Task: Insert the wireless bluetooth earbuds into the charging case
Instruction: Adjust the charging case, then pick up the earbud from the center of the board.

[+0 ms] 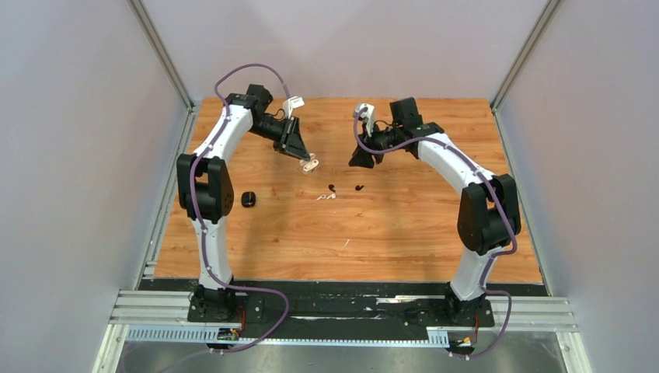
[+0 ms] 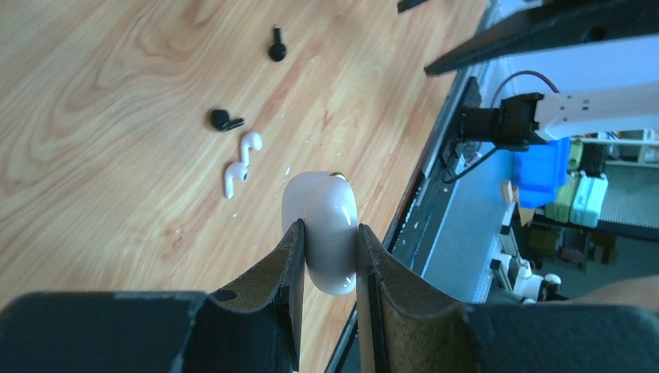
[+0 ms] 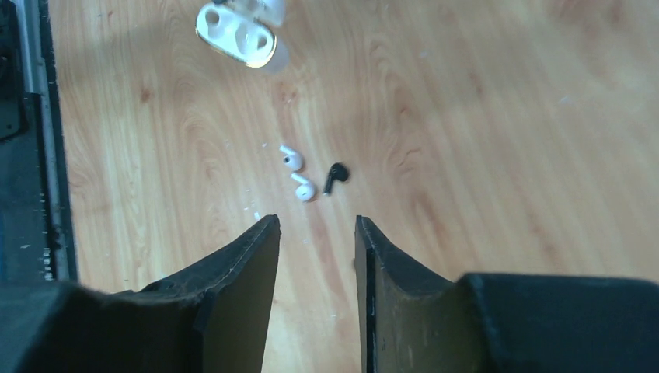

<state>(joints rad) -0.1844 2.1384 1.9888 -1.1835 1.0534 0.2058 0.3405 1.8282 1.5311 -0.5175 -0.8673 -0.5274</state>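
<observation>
Left gripper (image 2: 330,229) clamps the open white case (image 2: 320,203) over the table (image 2: 93,93). White earbuds (image 2: 234,178) and black earbuds (image 2: 225,120) lie on it, apart from the case. Right gripper (image 3: 315,224) hovers above them, fingers apart, empty. Step in hand: earbud pick-up. Next move likely needs precise descent onto one white earbud.

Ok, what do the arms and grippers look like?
The left arm and right arm match: white links, black joint housings, a purple cable looped along each. The left gripper and right gripper are black, each with two flat tapering fingers.
</observation>
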